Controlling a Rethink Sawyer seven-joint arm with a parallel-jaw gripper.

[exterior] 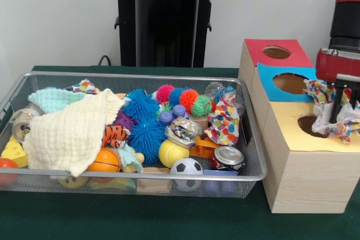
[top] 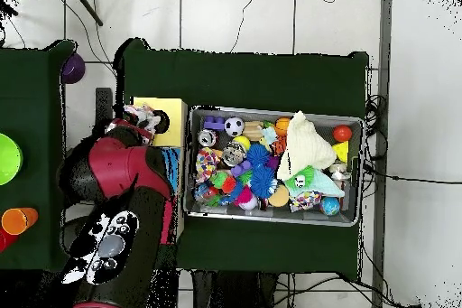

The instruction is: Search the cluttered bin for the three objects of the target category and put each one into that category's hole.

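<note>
Gripper fingers clamp thin white patch-printed fabric cloth, bunched around them above yellow-panelled round hole; limp, light; pinch mid-fold.

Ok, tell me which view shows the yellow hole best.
The front view: the yellow hole shows dark, half covered by the cloth under the gripper. Overhead, most of it shows, but smaller.

A dark green table carries a wire-mesh bin, with three pale wood boxes standing just right of the bin.
</note>
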